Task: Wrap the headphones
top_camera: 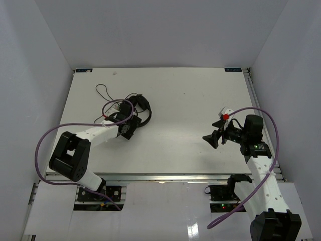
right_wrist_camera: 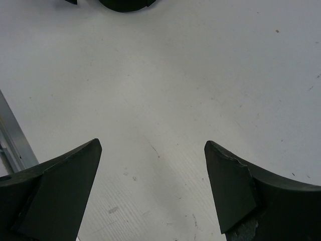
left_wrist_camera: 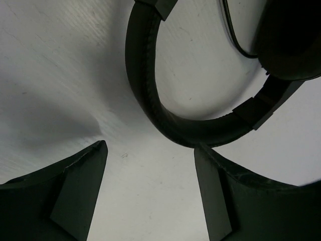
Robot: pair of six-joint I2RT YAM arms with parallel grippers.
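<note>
Bright, even light fr above, soft shadows on table (top_camera: 190, 100); 2 wrist views slightly soft close-up.

The headphones (top_camera: 139, 108) are showing solid black across band and earcups. In the left wrist view, the headband (left_wrist_camera: 140, 75) is displaying a fine ribbed pattern along its edge. The thin cable (top_camera: 103, 92) is likewise reading black. The table (top_camera: 200, 95) is appearing white, carrying faint grey scuffs and fine parallel streaks. The left gripper (top_camera: 131, 119) and right gripper (top_camera: 211, 139) are both presenting black. The left arm (top_camera: 98, 133) and right arm (top_camera: 266, 186) are showing white links with black joints. The robot cables (top_camera: 42, 145) are appearing purple. A small red part (top_camera: 225, 116) is standing out beside the right gripper, and a green light (top_camera: 257, 146) is glowing on the right arm. The walls (top_camera: 30, 60) are appearing pale grey-white.
</note>
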